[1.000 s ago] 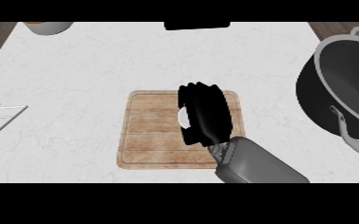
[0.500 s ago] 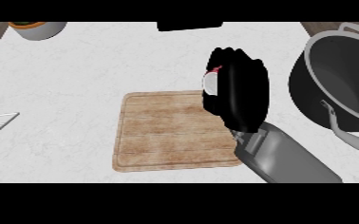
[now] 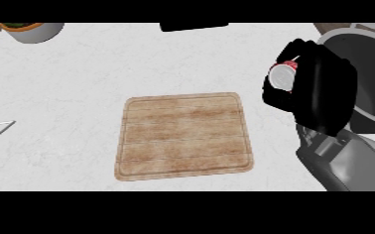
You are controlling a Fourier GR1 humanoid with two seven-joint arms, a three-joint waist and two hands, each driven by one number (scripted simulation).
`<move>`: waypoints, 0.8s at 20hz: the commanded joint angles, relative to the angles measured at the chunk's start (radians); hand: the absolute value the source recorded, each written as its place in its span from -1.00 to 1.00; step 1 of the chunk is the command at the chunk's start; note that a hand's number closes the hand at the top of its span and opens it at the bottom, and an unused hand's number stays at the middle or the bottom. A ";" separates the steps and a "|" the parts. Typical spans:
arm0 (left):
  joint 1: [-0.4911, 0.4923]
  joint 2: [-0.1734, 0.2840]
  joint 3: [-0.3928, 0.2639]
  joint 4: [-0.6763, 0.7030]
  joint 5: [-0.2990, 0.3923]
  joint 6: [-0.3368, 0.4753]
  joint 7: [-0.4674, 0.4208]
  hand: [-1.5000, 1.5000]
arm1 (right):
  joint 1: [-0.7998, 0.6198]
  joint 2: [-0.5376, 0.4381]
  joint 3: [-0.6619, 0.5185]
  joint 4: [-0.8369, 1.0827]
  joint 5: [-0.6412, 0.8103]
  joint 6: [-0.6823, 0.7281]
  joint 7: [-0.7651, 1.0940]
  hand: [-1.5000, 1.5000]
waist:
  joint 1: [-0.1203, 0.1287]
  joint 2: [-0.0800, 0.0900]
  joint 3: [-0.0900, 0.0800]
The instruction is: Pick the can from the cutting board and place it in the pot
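Since half a second ago the right hand has carried the can off the board and rightward, toward the pot. Now the hand hangs just beside the pot's left rim, partly over it, fingers and thumb curled round the can. Only the can's pale end and a strip of red side peek out on the hand's left, so the can itself sits left of the pot's rim, not yet above the opening. The board lies bare, well left of the pot. No left hand shows.

Judging from this, the carry is most of the way done; what remains is moving further over the pot and letting go. The risk is release too early: with the can on the hand's outer side, opening the fingers here would likely send it onto the counter or against the pot's rim, not inside. The can also lies tilted, so it may roll once freed.
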 commanded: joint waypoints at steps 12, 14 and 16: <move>-0.055 -0.171 -0.160 0.022 0.046 0.050 0.185 0.00 | 0.259 -0.241 -0.308 -0.020 -0.262 -0.112 -0.236 1.00 | 0.004 0.036 0.026; -0.077 -0.180 -0.173 0.054 0.029 0.061 0.165 0.00 | 0.257 -0.269 -0.348 0.017 -0.295 -0.118 -0.279 1.00 | 0.003 0.045 0.024; -0.099 -0.172 -0.176 0.040 0.039 0.066 0.189 0.00 | 0.294 -0.273 -0.357 0.056 -0.308 -0.144 -0.326 1.00 | 0.017 0.045 0.025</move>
